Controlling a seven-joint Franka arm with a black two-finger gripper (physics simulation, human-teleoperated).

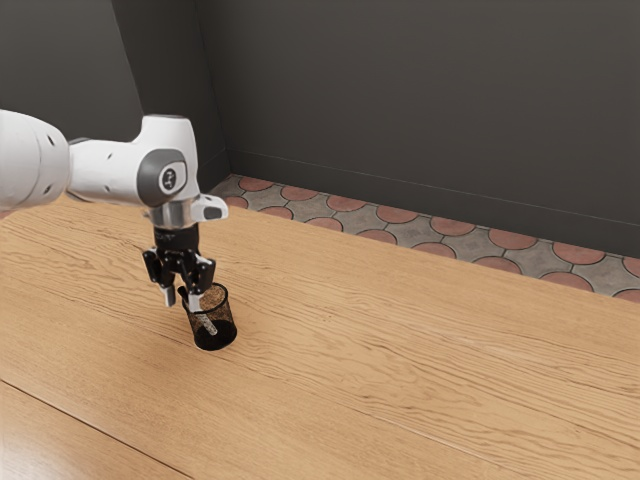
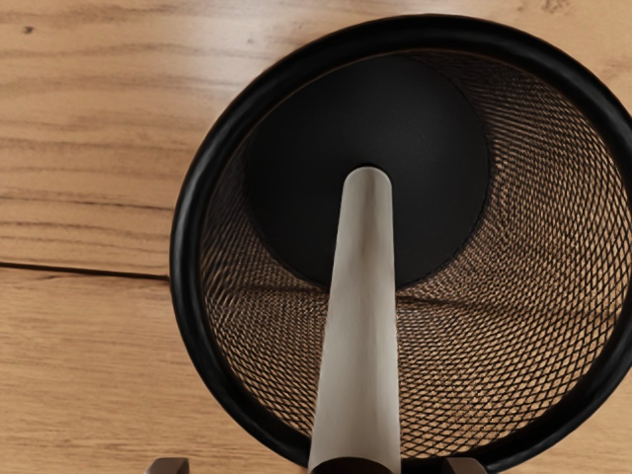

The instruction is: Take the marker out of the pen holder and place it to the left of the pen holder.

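Note:
My gripper [image 1: 182, 300] is open at the pen holder's rim in the exterior view, one finger at the holder's mouth and the other outside it. The black mesh pen holder [image 1: 217, 341] stands upright on the table. Inside it leans the marker [image 1: 208, 323], grey-white with a dark upper end that rests by the rim, between my fingers. In the wrist view the marker [image 2: 361, 316] slants from the dark floor of the pen holder [image 2: 186, 247] up over its rim. Both fingertips of the gripper [image 2: 316, 467] peek in there, well apart, one on each side of the marker.
The wooden table [image 1: 400, 350] extends around the holder, with a seam in its planks. Beyond its far edge are a patterned tile floor [image 1: 430, 238] and dark walls [image 1: 420, 100].

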